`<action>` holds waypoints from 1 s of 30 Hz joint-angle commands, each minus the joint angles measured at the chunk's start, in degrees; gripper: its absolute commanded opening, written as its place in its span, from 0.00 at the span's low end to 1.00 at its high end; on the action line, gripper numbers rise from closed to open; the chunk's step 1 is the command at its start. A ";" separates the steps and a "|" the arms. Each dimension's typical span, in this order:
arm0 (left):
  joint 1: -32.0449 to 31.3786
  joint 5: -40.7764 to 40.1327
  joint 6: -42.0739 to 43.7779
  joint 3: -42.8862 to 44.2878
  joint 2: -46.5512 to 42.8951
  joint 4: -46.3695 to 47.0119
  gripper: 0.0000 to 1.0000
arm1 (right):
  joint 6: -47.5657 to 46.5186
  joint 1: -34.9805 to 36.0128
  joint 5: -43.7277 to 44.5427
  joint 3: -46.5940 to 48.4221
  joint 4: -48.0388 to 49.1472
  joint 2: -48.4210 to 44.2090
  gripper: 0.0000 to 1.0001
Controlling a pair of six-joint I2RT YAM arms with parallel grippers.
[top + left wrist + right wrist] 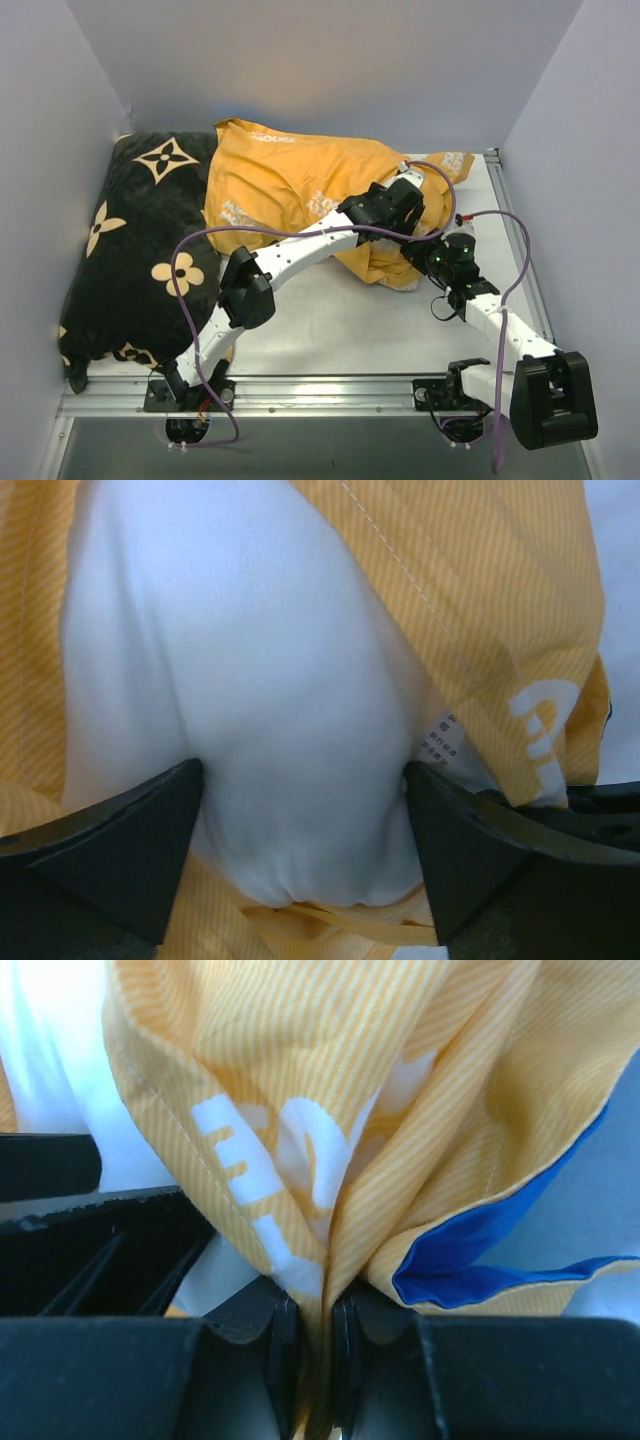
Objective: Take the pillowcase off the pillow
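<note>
The right end effector (318, 1310) pinches the pillowcase (300, 1080) edge; the left end effector (303, 775), arm stretched forward, stands wide around the pillow (250, 630).

Overhead view: bright top light, glare on grey back wall (300, 90), soft shadows. Wrist views: plain white stuffed pillow (250, 680) near-overexposed; orange-yellow striped fabric pillowcase (300, 1060) sharp; black fingers (110, 850) blurred.

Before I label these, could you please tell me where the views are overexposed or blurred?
Top view: sharp, evenly lit, bright patch on the back wall. Left wrist: the pillow is nearly washed out, the jaws soft. Right wrist: glare at top left; the pillowcase weave is crisp, the jaws blurred.
</note>
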 commanded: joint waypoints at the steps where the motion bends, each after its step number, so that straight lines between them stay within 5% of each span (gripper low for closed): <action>1: 1.46 3.65 0.00 -1.57 -0.56 -1.94 0.86 | -1.19 1.18 -1.21 2.66 1.93 -2.80 0.00; 2: 1.90 3.84 0.35 -1.14 0.40 -1.94 0.72 | -1.80 1.18 -1.12 3.01 1.31 -2.97 0.00; 3: 2.16 4.10 0.35 0.00 0.93 -2.20 0.41 | -2.07 1.09 -0.95 3.37 0.61 -3.15 0.00; 4: 2.51 4.54 0.18 0.53 1.19 -2.81 0.28 | -2.33 1.18 -0.77 4.15 -1.49 -3.41 0.01; 5: 2.95 5.24 -0.17 0.97 1.81 -3.08 0.01 | -3.20 1.18 -0.51 4.68 -2.73 -3.59 0.05; 10: 5.15 4.11 -0.88 3.61 -0.38 -3.52 0.00 | -5.93 1.62 3.26 7.67 -13.87 -3.94 0.33; 21: 10.86 3.13 -2.11 7.57 -5.74 -3.43 0.00 | -4.71 1.53 9.07 5.48 -26.99 -6.67 0.38; 30: 14.55 5.51 -2.11 8.98 -8.03 -3.70 0.00 | -4.00 1.27 11.09 3.55 -28.31 -6.14 0.36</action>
